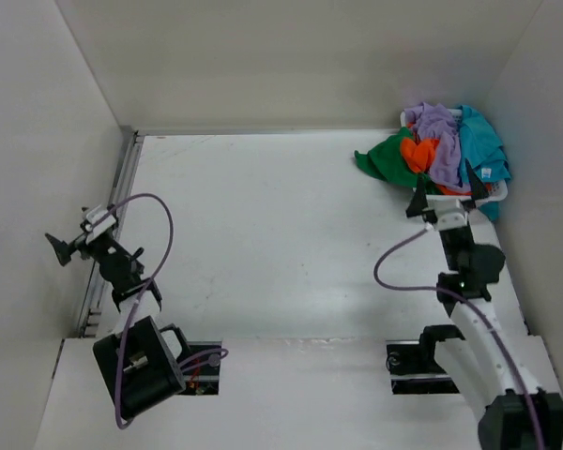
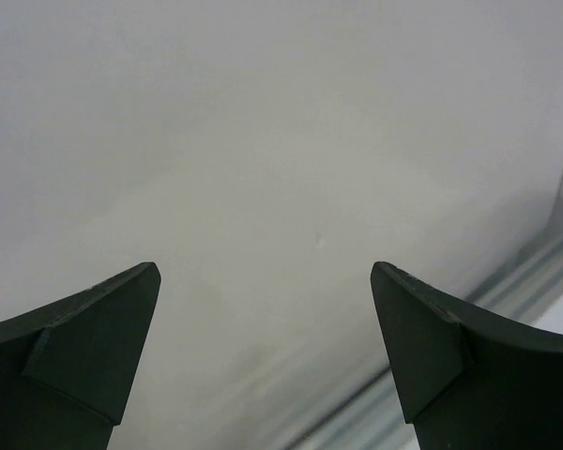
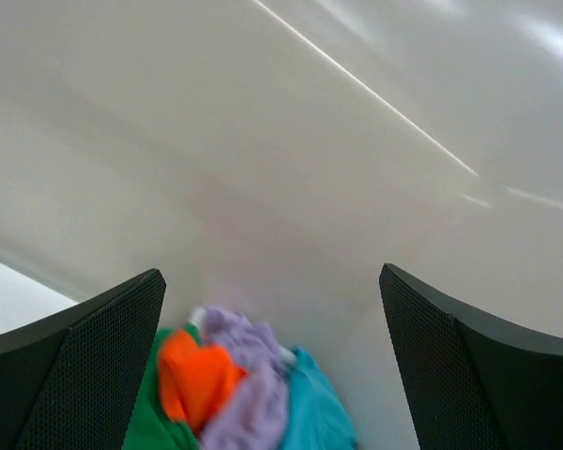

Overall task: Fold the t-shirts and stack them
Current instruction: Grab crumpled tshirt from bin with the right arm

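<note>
While our left gripper (image 1: 73, 232) and right gripper (image 1: 444, 194) are gaping empty, we have several tangled orange, lavender, green, teal cloth t-shirts (image 1: 441, 150) far right.

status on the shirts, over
left jaws open, empty, by left wall. right jaws open, empty, just short of t-shirts. heap unfolded, far right corner. nothing blocking.

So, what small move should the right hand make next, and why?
Probably ease the right hand forward and down onto the lavender t-shirt, then close. Its jaws stand open and empty just short of the heap of t-shirts, where the lavender one seems to lie on top. The left hand is far off by the left wall, also open.
</note>
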